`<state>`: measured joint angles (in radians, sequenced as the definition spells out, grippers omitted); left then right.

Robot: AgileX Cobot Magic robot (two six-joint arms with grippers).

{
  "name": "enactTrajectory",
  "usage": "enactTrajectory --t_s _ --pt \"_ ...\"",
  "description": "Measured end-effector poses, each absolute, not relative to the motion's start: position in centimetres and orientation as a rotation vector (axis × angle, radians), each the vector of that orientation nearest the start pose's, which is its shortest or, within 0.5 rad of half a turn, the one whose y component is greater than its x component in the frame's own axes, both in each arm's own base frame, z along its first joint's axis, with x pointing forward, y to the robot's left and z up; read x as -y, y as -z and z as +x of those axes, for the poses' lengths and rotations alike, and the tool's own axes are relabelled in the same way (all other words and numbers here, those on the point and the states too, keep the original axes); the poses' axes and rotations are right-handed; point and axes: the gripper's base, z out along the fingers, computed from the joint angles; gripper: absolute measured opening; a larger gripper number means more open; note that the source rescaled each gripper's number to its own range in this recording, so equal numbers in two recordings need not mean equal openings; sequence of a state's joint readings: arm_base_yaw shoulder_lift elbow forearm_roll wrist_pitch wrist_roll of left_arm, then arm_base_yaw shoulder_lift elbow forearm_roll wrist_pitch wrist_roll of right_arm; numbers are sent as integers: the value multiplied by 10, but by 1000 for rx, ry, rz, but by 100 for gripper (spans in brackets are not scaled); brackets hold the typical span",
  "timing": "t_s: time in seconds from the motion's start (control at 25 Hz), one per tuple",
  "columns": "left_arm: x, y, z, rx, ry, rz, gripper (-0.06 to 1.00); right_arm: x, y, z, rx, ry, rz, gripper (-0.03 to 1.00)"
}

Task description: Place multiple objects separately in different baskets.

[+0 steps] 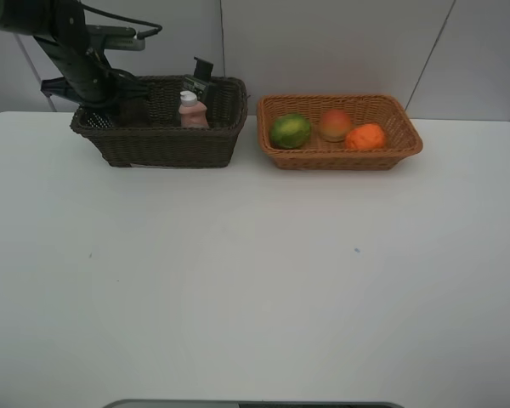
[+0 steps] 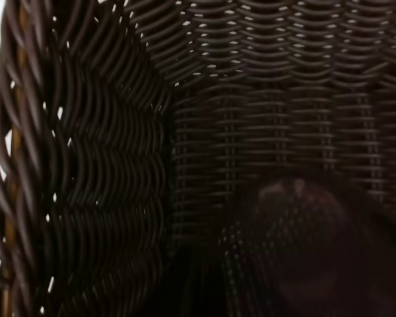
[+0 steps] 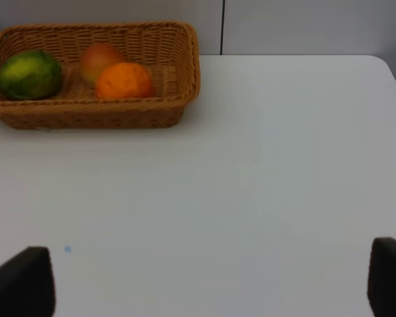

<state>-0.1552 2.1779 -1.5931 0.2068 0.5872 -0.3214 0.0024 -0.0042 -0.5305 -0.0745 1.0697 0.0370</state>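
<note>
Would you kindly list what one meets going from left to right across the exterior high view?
Left arm → dark brown basket holding the pink bottle → orange-tan basket holding the green fruit, the peach-like fruit, the orange.

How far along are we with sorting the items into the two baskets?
Nearly done, it seems. The green round fruit, peach-like fruit and orange lie in the orange-tan wicker basket. The pink white-capped bottle stands in the dark brown wicker basket, where the left arm reaches; its gripper is hidden. The right gripper is open, empty. No loose items show on the white table.
</note>
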Motion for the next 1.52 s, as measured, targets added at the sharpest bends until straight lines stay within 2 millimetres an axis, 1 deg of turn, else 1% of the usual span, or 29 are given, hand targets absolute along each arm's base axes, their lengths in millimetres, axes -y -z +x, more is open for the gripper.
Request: enactTrajectory --t_s 0.08,0.12,0.2,0.28,0.32,0.36,0.4,0.48,0.6,0.76,0.84,0.88,1.0,1.04,1.12,1.16,1.28,1.4,1.52 --pt "62 -153 463 -2628 -49 -12 5 6 -285 -10 -2017 64 40 100" --pt "62 -154 464 -2623 -49 -5 12 6 -285 -10 -2017 64 40 100" --pt "62 -154 464 -2622 -49 -2 37 6 -285 -10 -2017 64 40 100" --pt "62 -154 464 -2619 -48 -1 70 6 -285 -10 -2017 64 40 100" --pt "62 -154 464 -2619 -48 0 83 6 -285 -10 -2017 64 40 100" --pt "62 -154 464 -2619 -48 0 90 6 -285 -10 -2017 64 40 100" --pt "62 -155 464 -2616 -45 -3 95 6 -285 -10 -2017 64 40 100" --pt "62 -160 464 -2605 -42 -3 98 6 -285 -10 -2017 64 40 100" --pt "62 -177 461 -2574 -37 -4 100 6 -285 -10 -2017 64 40 100" --pt "60 -220 450 -2529 -37 -15 100 6 -285 -10 -2017 64 40 100" --pt "58 -246 436 -2497 -36 -16 100 6 -285 -10 -2017 64 40 100" --pt "57 -255 428 -2488 -36 -12 100 6 -285 -10 -2017 64 40 100" --pt "51 -291 393 -2429 -32 5 100 6 -285 -10 -2017 64 40 100" --pt "49 -298 381 -2420 -34 13 100 6 -285 -10 -2017 64 40 100" --pt "44 -320 351 -2373 -29 19 100 6 -285 -10 -2017 64 40 100" --pt "42 -326 337 -2363 -28 20 100 6 -285 -10 -2017 64 40 100" --pt "33 -350 287 -2325 -32 17 100 6 -285 -10 -2017 64 40 100" --pt "26 -359 237 -2335 -24 27 100 6 -285 -10 -2017 64 40 100" --pt "21 -362 186 -2333 6 46 100 6 -285 -10 -2017 64 40 100"
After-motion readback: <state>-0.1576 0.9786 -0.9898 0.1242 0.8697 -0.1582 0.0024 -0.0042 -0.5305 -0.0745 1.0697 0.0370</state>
